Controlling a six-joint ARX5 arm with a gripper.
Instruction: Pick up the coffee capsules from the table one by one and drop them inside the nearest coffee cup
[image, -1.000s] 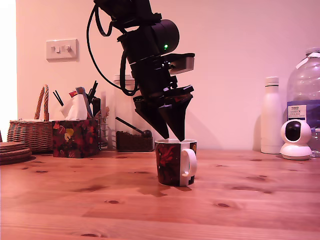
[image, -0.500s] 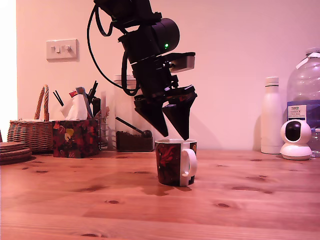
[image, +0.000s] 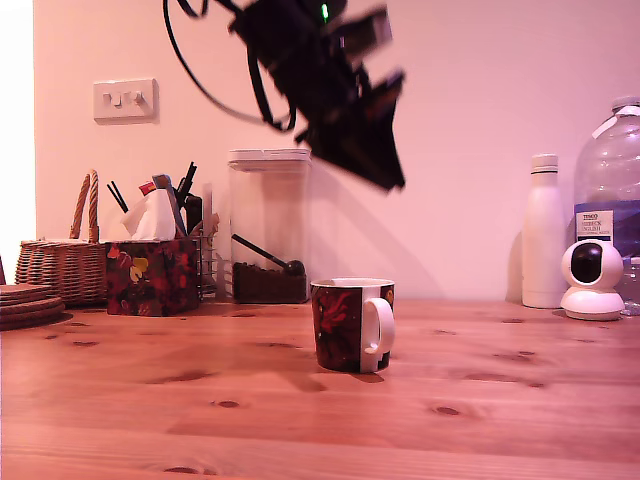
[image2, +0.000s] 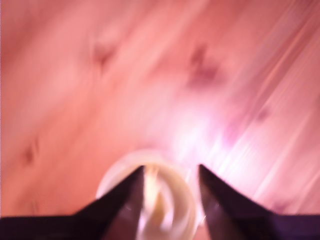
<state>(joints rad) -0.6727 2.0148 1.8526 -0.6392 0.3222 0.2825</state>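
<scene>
I'm high above the dark mug with the red floral pattern, white handle and white inner rim (image: 352, 324), my black gripper (image: 372, 150) blurred with motion and hanging well clear of that rim. My two wedge-shaped black fingers (image2: 122, 202) stand apart with open space between them and nothing pinched there.

The mug is my landmark, standing upright on the broad reddish-brown pine tabletop (image: 500, 400), handle turned toward the exterior camera. Through the wrist camera its round white mouth (image2: 150, 195) sits straight below my fingertips, and inside it there's a pale yellowish smear. That may be a cream-coloured coffee capsule lying in the bottom, but the picture is too blurred to be sure. No capsule shows on the wood around the mug in either view.

My guess: being up here with spread fingers suits a drop just made, and height keeps me from clipping the glazed rim.

The tabletop is knotty and grained with a soft sheen, a flat surface for small light pieces. Behind the mug, toward the exterior view's left, stand a clear plastic canister with a scoop and dark grounds (image: 268, 228) and a dark floral tissue box (image: 152, 275), both well apart from it.
</scene>
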